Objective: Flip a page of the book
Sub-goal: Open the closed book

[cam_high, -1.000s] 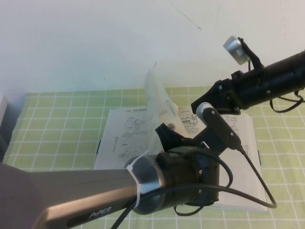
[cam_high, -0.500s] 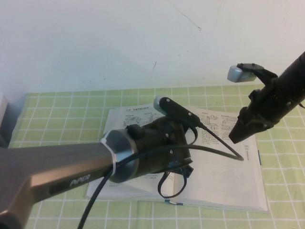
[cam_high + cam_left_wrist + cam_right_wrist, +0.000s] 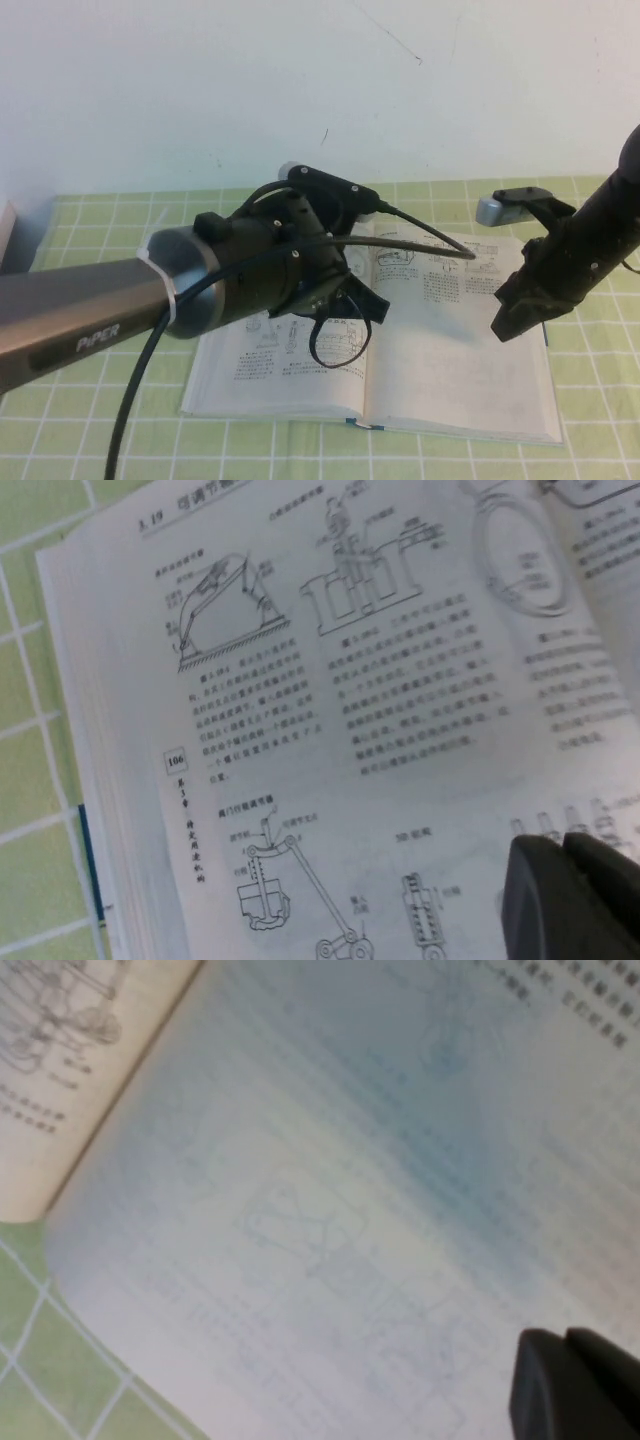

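Note:
The book (image 3: 450, 380) lies open and flat on the green checked mat (image 3: 120, 230). Its left-hand page (image 3: 300, 710), printed with machine line drawings and small text, lies flat. My left gripper (image 3: 372, 307) hangs just above that page near the spine, fingers (image 3: 540, 880) shut with nothing between them. My right gripper (image 3: 505, 325) hovers low over the right-hand page (image 3: 350, 1160), near the book's outer edge. Its fingers (image 3: 560, 1380) are shut and empty too.
My left arm's thick body (image 3: 240, 280) covers much of the book's left half in the high view. Its black cable (image 3: 430, 238) arcs over the spine. A white wall rises behind the mat. A pale object (image 3: 6, 232) sits at the far left edge.
The page that stood upright a second ago now lies flat on the left. My left arm has swung back and left. My right gripper has come down over the right page and shut.

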Controlling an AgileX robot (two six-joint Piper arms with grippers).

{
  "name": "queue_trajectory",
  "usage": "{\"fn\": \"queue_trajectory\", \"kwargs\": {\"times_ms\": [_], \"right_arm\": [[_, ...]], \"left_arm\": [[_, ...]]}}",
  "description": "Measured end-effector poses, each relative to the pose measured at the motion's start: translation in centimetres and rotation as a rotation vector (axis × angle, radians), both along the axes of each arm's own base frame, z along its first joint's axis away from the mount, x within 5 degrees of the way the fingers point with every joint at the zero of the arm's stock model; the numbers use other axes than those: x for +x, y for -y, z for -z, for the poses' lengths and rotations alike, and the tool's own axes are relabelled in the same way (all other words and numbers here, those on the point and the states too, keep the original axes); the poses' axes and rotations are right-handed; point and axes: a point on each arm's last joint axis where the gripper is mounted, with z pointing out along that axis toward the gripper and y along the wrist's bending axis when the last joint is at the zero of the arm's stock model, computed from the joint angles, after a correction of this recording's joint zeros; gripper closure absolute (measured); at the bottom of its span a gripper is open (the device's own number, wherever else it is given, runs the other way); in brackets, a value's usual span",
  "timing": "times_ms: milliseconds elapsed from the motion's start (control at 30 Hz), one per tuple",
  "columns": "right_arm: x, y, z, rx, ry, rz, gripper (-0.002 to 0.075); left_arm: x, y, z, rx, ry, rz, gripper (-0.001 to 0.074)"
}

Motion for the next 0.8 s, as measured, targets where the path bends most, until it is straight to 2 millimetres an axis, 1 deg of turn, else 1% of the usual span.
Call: {"fn": "queue_trajectory", "kwargs": {"times_ms": [133,300,367,467,533,567,600,667,700,800], "right_arm": [[0.1,0.2,1.8,-0.030,-0.043,0.010,0.0727],[0.1,0.3,2.3,-0.053,-0.058,0.018,0.0727],[0.1,0.4,2.3,-0.058,-0.057,0.018,0.0727],[0.1,0.5,1.8,-0.072,-0.042,0.011,0.0727],[-0.1,0.7,0.7,-0.084,-0.008,0.002,0.0727],[-0.2,0.7,-0.3,-0.084,0.018,0.000,0.0727],[-0.3,0.8,-1.5,-0.084,0.050,-0.001,0.0727],[-0.9,1.0,-4.3,-0.083,0.126,-0.004,0.0727],[-1.3,1.2,-5.8,-0.087,0.166,-0.008,0.0727],[-2.8,1.8,-9.7,-0.120,0.258,-0.005,0.0727]], "left_arm": [[1.9,-1.2,2.7,-0.031,-0.074,-0.068,0.0738],[2.4,-0.9,5.1,-0.055,-0.151,-0.036,0.0737],[2.4,-0.7,5.8,-0.042,-0.170,-0.003,0.0737],[2.2,-0.7,5.7,-0.023,-0.178,0.036,0.0738],[1.8,-0.9,4.7,-0.015,-0.186,0.047,0.0738],[1.6,-1.0,4.1,-0.023,-0.192,0.047,0.0737],[1.2,-1.1,3.0,-0.039,-0.187,0.055,0.0737],[0.4,-1.3,0.5,-0.086,-0.162,0.091,0.0738],[-0.1,-1.4,-1.1,-0.119,-0.145,0.118,0.0737],[-2.2,-2.0,-5.4,-0.195,-0.111,0.210,0.0738]]}}
